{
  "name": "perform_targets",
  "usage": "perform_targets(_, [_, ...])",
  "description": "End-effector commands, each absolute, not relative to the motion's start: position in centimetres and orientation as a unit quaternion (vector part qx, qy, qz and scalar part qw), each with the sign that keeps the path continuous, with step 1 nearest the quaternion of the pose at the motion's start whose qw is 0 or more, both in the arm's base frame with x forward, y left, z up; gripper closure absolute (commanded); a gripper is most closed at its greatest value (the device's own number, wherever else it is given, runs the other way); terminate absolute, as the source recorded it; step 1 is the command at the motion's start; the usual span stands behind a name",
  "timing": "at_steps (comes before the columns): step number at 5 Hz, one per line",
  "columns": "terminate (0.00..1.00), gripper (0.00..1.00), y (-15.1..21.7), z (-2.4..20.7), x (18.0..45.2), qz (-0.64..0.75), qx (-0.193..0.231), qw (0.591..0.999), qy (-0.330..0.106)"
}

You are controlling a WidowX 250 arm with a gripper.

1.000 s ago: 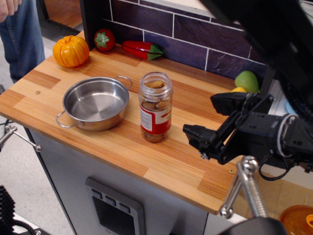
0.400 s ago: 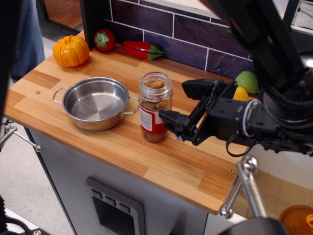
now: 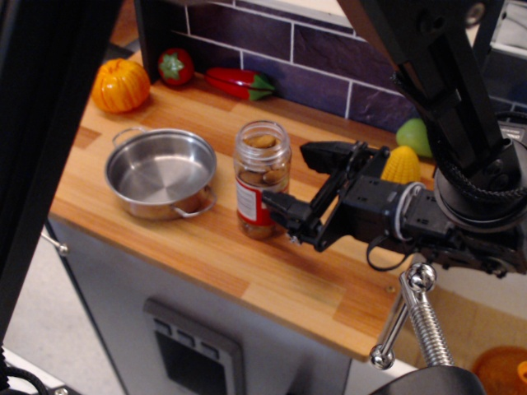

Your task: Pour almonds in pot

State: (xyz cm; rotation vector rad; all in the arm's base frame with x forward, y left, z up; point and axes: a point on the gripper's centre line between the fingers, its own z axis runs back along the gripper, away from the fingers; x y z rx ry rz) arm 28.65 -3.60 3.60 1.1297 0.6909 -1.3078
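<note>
Wooden counter (image 3: pixel 272 288) runs in front of us, backed by a dark purple tile wall (image 3: pixel 329 62). Nearest us, a metal rod with ball ends (image 3: pixel 409 317) crosses the lower right, and a broad dark blurred shape fills the left edge.

Next comes the gripper (image 3: pixel 295 185): we see its two black fingers spread wide apart, holding nothing, one fingertip (image 3: pixel 276 204) low and just beside the jar's label, the other (image 3: pixel 317 152) higher and behind, to the jar's right. Whether the lower tip actually touches the glass we cannot tell.

We find the jar (image 3: pixel 262 177) upright near the counter's middle, with no lid, and the almonds (image 3: pixel 263 141) showing at its mouth and through the clear wall (a red-and-white label wraps the lower half).

Left of it, near but apart, sits the pot (image 3: pixel 160 173), with nothing inside but its shiny floor.

Farther back we see a yellow corn (image 3: pixel 400 165) and a green fruit (image 3: pixel 416 136) at right, then an orange pumpkin (image 3: pixel 120 85), a tomato (image 3: pixel 175 67) and a red pepper (image 3: pixel 239 82) along the wall.
</note>
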Motion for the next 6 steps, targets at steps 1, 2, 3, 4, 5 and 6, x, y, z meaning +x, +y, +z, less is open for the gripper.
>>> perform_targets(1, [0.00, 0.00, -1.8, 4.5, 29.5, -0.549, 0.480, 0.614, 0.302])
perform_targets(2, [0.00, 0.00, -0.4, 4.6, 29.9, -0.545, 0.475, 0.616, 0.313])
perform_targets(3, [0.00, 0.00, 0.8, 4.6, 30.2, -0.543, 0.471, 0.616, 0.323])
perform_targets(4, [0.00, 0.00, 1.8, 5.0, 30.3, -0.538, 0.462, 0.619, 0.336])
perform_targets(5, [0.00, 0.00, 2.2, 5.7, 30.2, -0.545, 0.454, 0.621, 0.334])
perform_targets(6, [0.00, 1.00, 1.8, 6.9, 30.3, -0.550, 0.448, 0.631, 0.313])
